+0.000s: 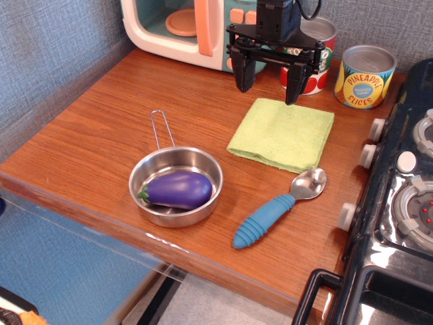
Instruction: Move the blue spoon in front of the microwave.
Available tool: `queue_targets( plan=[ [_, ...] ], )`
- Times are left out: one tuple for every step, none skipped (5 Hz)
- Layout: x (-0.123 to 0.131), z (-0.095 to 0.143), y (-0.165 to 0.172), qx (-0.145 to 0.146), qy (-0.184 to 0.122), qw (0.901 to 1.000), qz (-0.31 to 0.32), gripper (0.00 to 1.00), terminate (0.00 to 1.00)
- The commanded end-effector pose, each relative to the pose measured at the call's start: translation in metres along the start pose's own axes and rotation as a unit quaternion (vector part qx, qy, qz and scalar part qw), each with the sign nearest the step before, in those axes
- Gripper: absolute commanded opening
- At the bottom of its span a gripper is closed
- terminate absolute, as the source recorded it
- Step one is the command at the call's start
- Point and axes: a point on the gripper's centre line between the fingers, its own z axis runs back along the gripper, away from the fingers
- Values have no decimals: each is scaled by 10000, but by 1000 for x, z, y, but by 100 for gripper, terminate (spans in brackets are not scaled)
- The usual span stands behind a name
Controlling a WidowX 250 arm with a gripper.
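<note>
Near the front edge of the wooden counter (101,128), I find the blue spoon (274,213) lying flat and diagonal, its ribbed handle pointing toward the front and its silver bowl toward the green cloth (283,134). I take that cloth as my reference. The spoon's bowl lies just in front of the cloth's front right corner, close to it, though I cannot confirm contact. Nothing grips the spoon.

Behind the cloth, my gripper (270,81) hangs over the cloth's back edge with its two dark fingers spread apart and pointing down; nothing sits between them. It is well apart from the spoon.

Behind and to the left of the cloth stands the microwave (183,30), against the wall, with its salmon door handle and an orange plate visible inside. To the front left of the cloth sits a small metal pan (152,172), handle pointing back, holding a purple eggplant (177,189). Behind and to the right of the cloth stands a pineapple can (365,76); a second can (323,51) is partly hidden behind the gripper. A toy stove (399,203) borders the counter on the right of the cloth.
</note>
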Motion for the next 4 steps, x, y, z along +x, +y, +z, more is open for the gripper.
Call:
queue_targets(
  plan=[
    [0,0,0,0,0,10000,0,100,0],
    [-21,-3,-10,88,-23,9997,-241,100,0],
    [-60,-6,-27,100,-33,9970,-764,100,0],
    [-89,-11,-39,149,-40,9937,-1107,100,0]
  ],
)
